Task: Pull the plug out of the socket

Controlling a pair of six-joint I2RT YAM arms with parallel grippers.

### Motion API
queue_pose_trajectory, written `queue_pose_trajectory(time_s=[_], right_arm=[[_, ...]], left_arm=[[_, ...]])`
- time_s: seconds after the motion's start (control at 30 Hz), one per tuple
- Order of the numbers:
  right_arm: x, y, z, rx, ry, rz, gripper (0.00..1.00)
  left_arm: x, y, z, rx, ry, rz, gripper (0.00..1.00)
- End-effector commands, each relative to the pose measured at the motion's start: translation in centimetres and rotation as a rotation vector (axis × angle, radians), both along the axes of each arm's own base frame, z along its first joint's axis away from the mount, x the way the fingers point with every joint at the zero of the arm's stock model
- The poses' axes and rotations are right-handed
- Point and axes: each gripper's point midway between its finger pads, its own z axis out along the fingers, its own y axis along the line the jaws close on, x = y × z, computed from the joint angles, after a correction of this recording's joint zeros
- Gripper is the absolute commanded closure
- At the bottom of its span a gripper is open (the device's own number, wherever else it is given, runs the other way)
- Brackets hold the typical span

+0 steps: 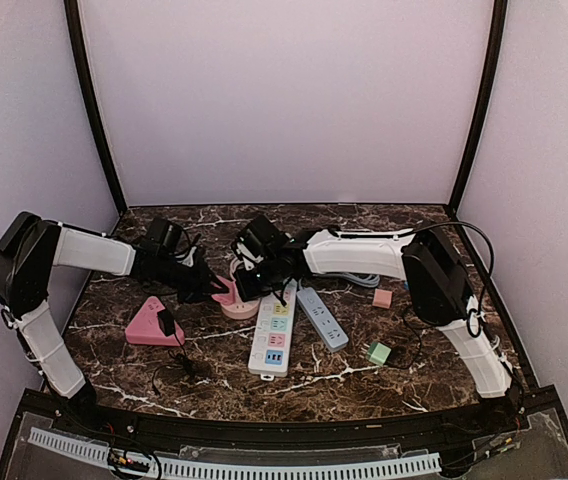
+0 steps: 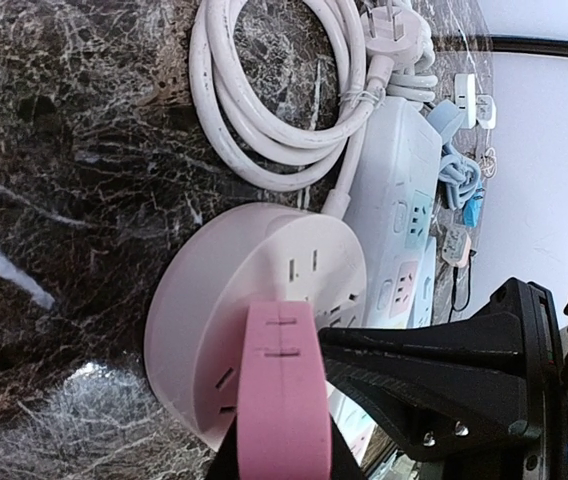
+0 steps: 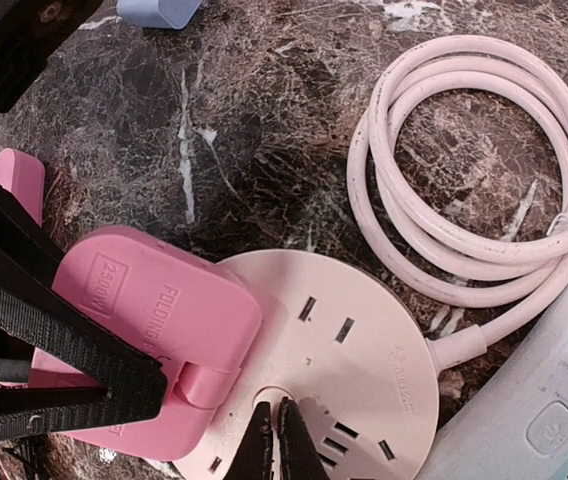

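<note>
A round pale-pink socket [image 1: 244, 306] lies on the marble table, also seen in the left wrist view [image 2: 234, 290] and the right wrist view [image 3: 374, 350]. A pink folding plug [image 3: 154, 320] sits on the left part of its face; its prongs are hidden. My left gripper [image 2: 282, 450] is shut on the pink plug [image 2: 284, 390], and one of its black fingers [image 3: 44, 320] crosses the plug. My right gripper [image 3: 276, 435] is shut and empty, with its tips pressed on the centre of the socket's face. In the top view the two grippers, left [image 1: 214, 288] and right [image 1: 248, 284], meet over the socket.
The socket's coiled cable [image 3: 464, 170] lies beside it. A white power strip [image 1: 274, 335] and a grey-blue strip [image 1: 322, 318] lie to the right. A pink triangular socket [image 1: 144, 325] with a black plug lies at the left. A small pink cube [image 1: 382, 297] and a green one [image 1: 379, 352] lie at the right.
</note>
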Motion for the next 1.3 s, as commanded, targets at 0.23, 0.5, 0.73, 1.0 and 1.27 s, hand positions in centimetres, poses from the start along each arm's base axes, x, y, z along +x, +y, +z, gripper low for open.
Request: queue_pose_trajectory(time_s=[0.23,0.5,0.73,1.0,1.27], right_arm=[[-2.1,-1.0,-6.0,-0.122,0.066,0.028,0.97],[-2.3,-0.8,-6.5,-0.116,0.081,0.036,0.97],[-2.7,-0.3,-6.7,-0.099,0.107,0.049,0.97],[-2.7,-0.4,-7.1,-0.109,0.112,0.053,0.97],[-3.0,-0.6,-7.6,-0.118,0.125,0.056,0.97]], left_arm=[[1.2,-1.4,4.7,-0.196,-0.091,-0.038,1.00],[1.2,-0.6,4.1,-0.135,-0.113,-0.042,1.00],[0.5,0.0,4.1,-0.038,-0.173,-0.065,1.00],[0.1,-0.7,5.5,-0.118,-0.185,-0.072,1.00],[1.0,-0.9,7.0,-0.145,-0.245,-0.050,1.00]])
